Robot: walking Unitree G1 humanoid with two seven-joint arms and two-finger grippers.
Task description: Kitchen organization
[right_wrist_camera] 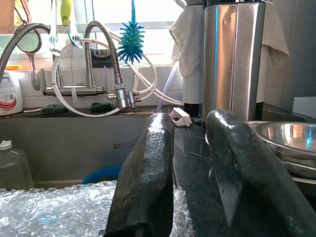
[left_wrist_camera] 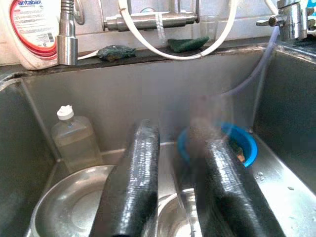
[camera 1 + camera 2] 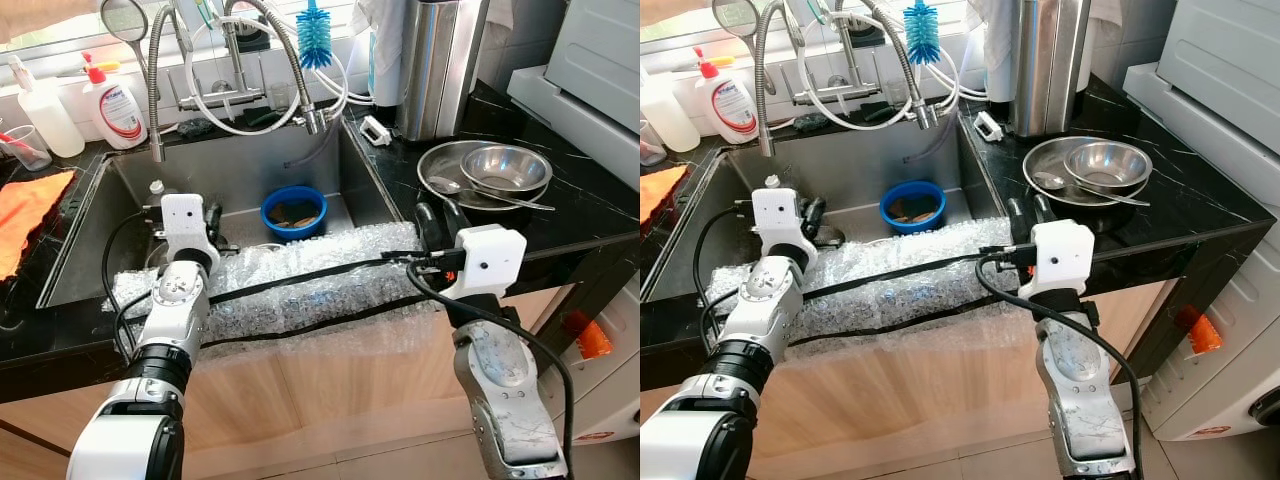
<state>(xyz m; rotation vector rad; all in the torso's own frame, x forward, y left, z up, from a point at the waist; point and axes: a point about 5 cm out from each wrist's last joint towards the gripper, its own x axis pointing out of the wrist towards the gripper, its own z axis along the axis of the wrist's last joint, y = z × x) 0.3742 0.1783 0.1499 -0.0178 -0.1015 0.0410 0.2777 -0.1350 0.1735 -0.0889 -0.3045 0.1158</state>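
Here, my left tool [image 2: 173, 182] gapes over the steel sink [image 3: 100, 225]; my right tool [image 1: 197, 173], parted, holds nothing, the round blue plastic bowl [image 3: 293, 211] at its ten o'clock.

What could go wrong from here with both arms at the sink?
1. Black straps lie across the bubble wrap on the sink's front edge; either arm moving could drag the wrap off.
2. The left tool, open, hangs low over steel bowls in the sink, near a small bottle; a careless descent may knock it over.
3. The right tool, open, sits close to the stacked steel bowls on the counter; a swing right could shove them.
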